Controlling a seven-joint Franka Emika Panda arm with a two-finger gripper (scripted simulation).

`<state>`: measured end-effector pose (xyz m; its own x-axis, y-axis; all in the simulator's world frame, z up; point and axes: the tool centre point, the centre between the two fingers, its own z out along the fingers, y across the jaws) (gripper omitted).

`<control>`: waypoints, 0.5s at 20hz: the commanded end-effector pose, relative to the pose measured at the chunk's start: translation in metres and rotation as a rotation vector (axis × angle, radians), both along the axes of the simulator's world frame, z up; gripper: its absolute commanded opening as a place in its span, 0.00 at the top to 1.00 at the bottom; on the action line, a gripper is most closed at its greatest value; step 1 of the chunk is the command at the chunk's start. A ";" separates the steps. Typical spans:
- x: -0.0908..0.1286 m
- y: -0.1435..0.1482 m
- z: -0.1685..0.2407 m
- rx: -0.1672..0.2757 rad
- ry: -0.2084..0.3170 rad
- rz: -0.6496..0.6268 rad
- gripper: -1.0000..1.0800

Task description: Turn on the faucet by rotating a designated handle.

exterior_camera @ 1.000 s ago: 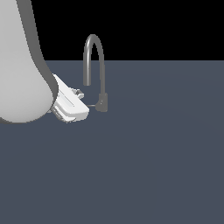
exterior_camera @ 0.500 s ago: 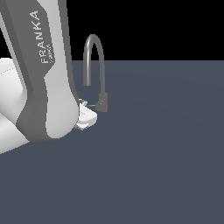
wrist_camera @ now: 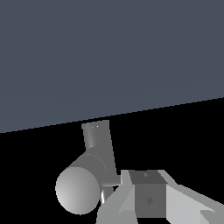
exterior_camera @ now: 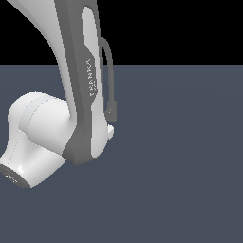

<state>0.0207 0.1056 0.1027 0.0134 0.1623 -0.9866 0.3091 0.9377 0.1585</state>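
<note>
In the exterior view the grey faucet (exterior_camera: 111, 71) stands behind my arm. Only the right side of its arched spout and its dark lower end (exterior_camera: 112, 111) show. The handle is hidden there. A white corner of my hand (exterior_camera: 110, 131) peeks out just below the faucet's lower end, and the fingers are covered by the arm. The wrist view shows the faucet's stubby grey cylinder (wrist_camera: 79, 189) very close. A thin pale rod, apparently the handle (wrist_camera: 106, 195), sits between it and my gripper finger (wrist_camera: 146, 199). Only one finger shows clearly.
My white and grey arm (exterior_camera: 80, 95) fills the exterior view's left and middle, with its bulky joint (exterior_camera: 33, 137) low on the left. The flat dark blue-grey surface (exterior_camera: 180, 166) stretches around the faucet.
My arm has swung across to the exterior view's right and now covers most of the faucet. The hand, visible beside the faucet base before, has slipped behind the arm.
</note>
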 end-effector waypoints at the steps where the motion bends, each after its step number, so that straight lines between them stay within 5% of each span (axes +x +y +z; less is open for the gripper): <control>1: 0.004 -0.002 -0.008 -0.041 0.000 0.038 1.00; 10: 0.016 -0.010 -0.028 -0.139 0.002 0.129 1.00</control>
